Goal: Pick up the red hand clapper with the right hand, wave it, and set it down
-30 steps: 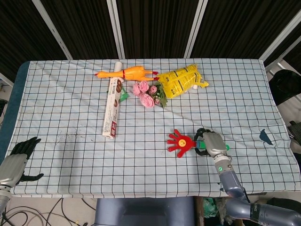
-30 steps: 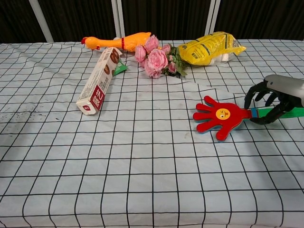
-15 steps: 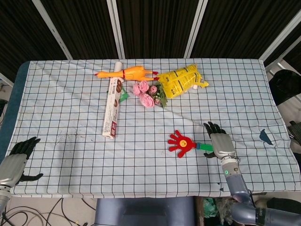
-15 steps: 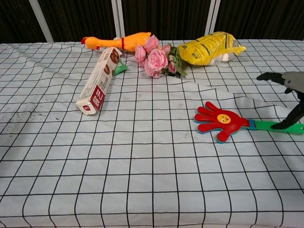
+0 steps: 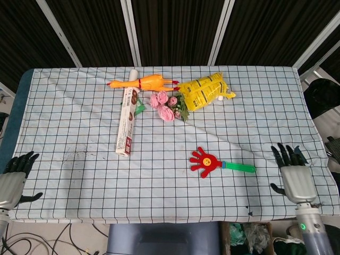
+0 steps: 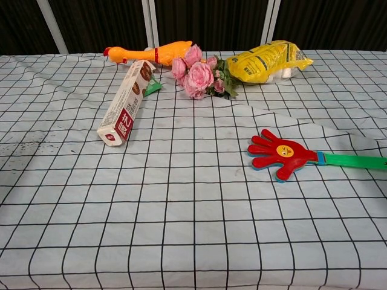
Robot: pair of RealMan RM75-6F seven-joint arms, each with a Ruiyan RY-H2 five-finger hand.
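The red hand clapper (image 5: 205,160) (image 6: 279,153) lies flat on the checked cloth, its green handle (image 5: 238,168) (image 6: 354,161) pointing to the right. My right hand (image 5: 293,175) hangs open off to the right of the handle's end, fingers spread, touching nothing. It shows only in the head view. My left hand (image 5: 13,178) stays open at the table's near left corner, far from the clapper.
At the back lie a long white box (image 5: 127,122), an orange rubber chicken (image 5: 142,82), pink flowers (image 5: 167,107) and a yellow snack bag (image 5: 203,91). A dark blue mark (image 5: 300,155) sits on the cloth near the right edge.
My right hand has let go of the clapper's handle and drawn back to the right and toward the near edge, out of the chest view. The clapper now lies alone.
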